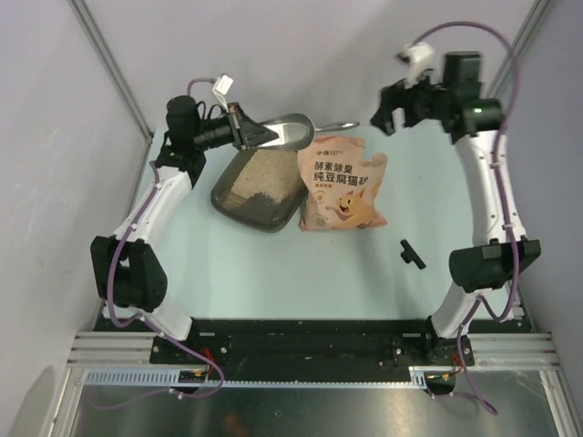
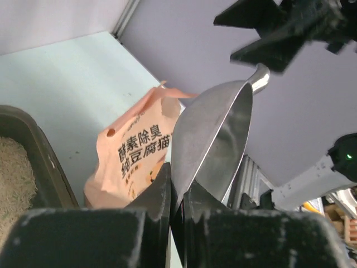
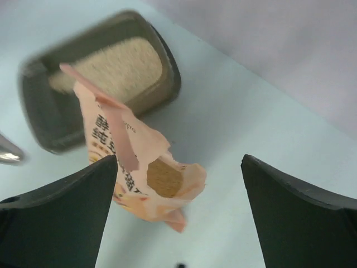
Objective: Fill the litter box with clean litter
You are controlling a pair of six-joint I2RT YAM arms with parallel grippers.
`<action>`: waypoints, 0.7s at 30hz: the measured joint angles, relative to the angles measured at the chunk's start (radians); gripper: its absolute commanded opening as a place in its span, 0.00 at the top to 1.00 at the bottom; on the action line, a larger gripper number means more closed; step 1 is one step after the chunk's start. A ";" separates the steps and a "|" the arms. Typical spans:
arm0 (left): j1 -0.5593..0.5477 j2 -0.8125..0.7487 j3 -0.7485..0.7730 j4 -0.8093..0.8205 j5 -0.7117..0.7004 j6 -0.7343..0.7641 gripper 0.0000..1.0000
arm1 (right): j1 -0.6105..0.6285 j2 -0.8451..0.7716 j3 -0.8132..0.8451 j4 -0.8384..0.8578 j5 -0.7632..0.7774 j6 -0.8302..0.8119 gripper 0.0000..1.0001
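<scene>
**Surface:** pale green table (image 1: 273, 273), lavender walls behind it, alu. frame posts at the far corners.

**Left side:** the left gripper (image 1: 258, 137) is raised above the far edge of the litter box (image 1: 273, 211). Its jaws are almost together and pinch the thin rim of the metal scoop (image 1: 293, 131). The left wrist view shows both fingers (image 2: 159, 192) clamped on that edge. The scoop bowl is tilted, and what it holds, if anything, can't be made out. The handle runs to the right. In the wrist view its end shows in front of the dark gripper of the other arm.

**Litter box:** on the table, left of centre, set at an angle. The clean litter (image 1: 244, 178) covers the far-left part of the floor, and the near-right part shows dark. In the left wrist view the box is cut off at the left edge.

**Centre:** a salmon-pink bag (image 1: 342, 187) stands upright against the box's right rim; contact vs. overlap can't be told. Its torn top faces up. The right wrist view, which is blurred, shows beige granules inside the opening.

**Right side:** a small black part (image 1: 412, 253) lies on the table, near side, well apart from the bag; type not identifiable.

**Right gripper** (image 1: 388, 107): raised at far right, jaws spread wide, holding nothing. Only the table and bag show between its fingers (image 3: 61, 206).
</scene>
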 measured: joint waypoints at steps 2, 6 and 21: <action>0.018 -0.025 -0.058 0.090 0.032 -0.072 1.00 | -0.144 -0.013 -0.049 0.092 -0.196 0.218 0.00; 0.027 -0.026 -0.092 0.209 0.064 -0.159 1.00 | -0.237 -0.056 -0.256 0.269 -0.468 0.518 0.00; 0.024 -0.016 -0.068 0.327 0.127 -0.228 1.00 | -0.074 -0.072 -0.419 0.686 -0.797 0.937 0.19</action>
